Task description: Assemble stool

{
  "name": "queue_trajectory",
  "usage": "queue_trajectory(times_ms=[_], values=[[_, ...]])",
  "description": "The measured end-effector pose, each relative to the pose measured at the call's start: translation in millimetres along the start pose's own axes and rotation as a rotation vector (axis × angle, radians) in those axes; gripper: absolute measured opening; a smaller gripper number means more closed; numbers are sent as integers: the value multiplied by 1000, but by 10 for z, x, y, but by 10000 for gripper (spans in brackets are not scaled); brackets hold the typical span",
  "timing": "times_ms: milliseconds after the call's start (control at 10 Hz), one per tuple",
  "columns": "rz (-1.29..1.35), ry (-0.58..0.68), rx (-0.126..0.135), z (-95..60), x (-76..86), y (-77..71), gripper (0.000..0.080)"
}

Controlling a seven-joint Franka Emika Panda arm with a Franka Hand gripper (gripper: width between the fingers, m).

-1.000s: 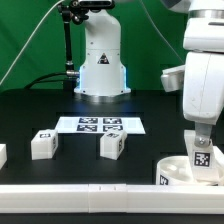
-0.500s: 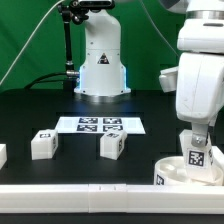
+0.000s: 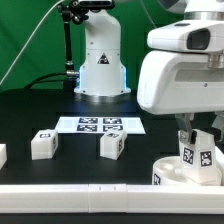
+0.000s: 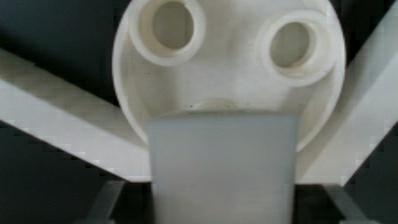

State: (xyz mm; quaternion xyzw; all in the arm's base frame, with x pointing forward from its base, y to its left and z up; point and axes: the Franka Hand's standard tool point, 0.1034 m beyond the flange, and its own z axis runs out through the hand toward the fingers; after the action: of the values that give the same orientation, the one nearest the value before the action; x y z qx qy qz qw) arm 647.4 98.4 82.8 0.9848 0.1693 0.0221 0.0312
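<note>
Marker board [image 3: 99, 124] on black table [image 3: 30, 112] — green backdrop [image 3: 25, 25]

Smooth matt white plastic on seat [image 3: 172, 166] and leg [image 3: 198, 157]; matt black on table [image 3: 30, 110]; hard glossy white shell on arm [image 3: 185, 80].

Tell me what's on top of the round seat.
One tagged leg stands upright on the seat, clamped in the claw. How its lower end meets the seat is covered in both views.
</note>
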Motion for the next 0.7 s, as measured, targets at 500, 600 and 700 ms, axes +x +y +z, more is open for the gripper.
queue_trajectory(times_ms=[500,600,700], values=[[417,-8,28,4,-8,-26,337],[491,-9,27,4,-8,-30,337],[548,-10,27,4,-7,-32,337]])
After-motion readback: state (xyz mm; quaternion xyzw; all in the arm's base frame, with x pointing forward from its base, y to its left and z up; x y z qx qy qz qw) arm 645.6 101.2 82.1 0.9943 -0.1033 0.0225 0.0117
